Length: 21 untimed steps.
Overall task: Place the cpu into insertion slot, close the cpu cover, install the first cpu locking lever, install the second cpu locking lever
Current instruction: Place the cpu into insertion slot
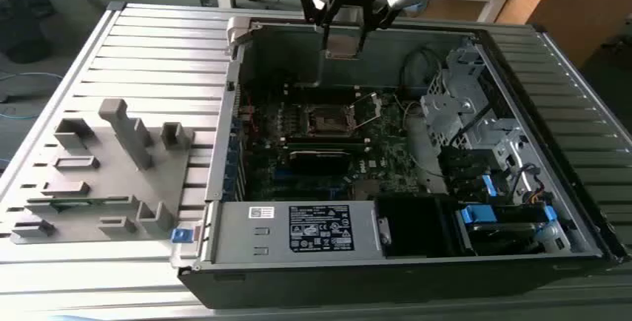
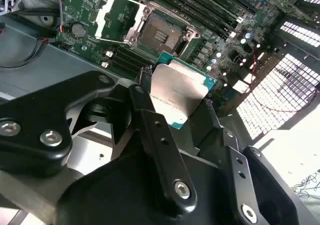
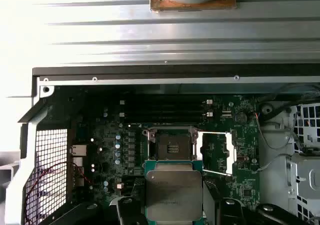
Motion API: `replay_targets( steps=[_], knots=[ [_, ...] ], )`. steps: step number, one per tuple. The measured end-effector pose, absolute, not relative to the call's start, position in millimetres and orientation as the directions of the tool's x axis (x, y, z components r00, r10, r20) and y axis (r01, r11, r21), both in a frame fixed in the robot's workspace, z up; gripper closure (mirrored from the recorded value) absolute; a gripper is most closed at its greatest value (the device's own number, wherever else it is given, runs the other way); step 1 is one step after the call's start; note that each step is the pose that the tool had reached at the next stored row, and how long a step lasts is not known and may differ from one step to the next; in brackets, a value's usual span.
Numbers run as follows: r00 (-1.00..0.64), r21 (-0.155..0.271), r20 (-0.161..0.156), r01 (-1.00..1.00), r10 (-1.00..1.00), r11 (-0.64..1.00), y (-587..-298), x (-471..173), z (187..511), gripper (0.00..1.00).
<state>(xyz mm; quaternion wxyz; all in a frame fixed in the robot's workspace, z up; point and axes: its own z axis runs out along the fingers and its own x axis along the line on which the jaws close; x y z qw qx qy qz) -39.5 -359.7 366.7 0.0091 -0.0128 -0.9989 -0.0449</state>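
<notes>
My gripper (image 1: 343, 38) hangs over the far wall of the open computer case, shut on the cpu (image 1: 343, 44), a flat silvery square. In both wrist views the cpu (image 2: 177, 92) (image 3: 173, 195) sits clamped between the black fingers (image 2: 150, 120) (image 3: 129, 211). Below, on the green board, lies the insertion slot (image 1: 334, 119) (image 2: 161, 32) (image 3: 170, 146) with its dark centre bare. The cpu cover (image 1: 368, 108) (image 2: 116, 16) (image 3: 217, 152) stands swung open beside the slot, a thin metal frame with a square window. A clear gap separates the cpu from the slot.
A grey fixture block (image 1: 99, 173) with upright posts lies on the slatted table (image 1: 148, 55) at the exterior view's left, a memory stick (image 1: 79, 203) on it. Inside the case are a labelled metal box (image 1: 296, 228), a drive cage (image 1: 474, 114), cables and blue connectors (image 1: 484, 214).
</notes>
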Motion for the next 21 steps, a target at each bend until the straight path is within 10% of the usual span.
replay_targets(
  steps=[21],
  knots=[
    [-1.000, 0.090, 0.019, 0.026, 0.025, 0.996, -359.7, -39.5, 358.9, 0.46]
  ],
)
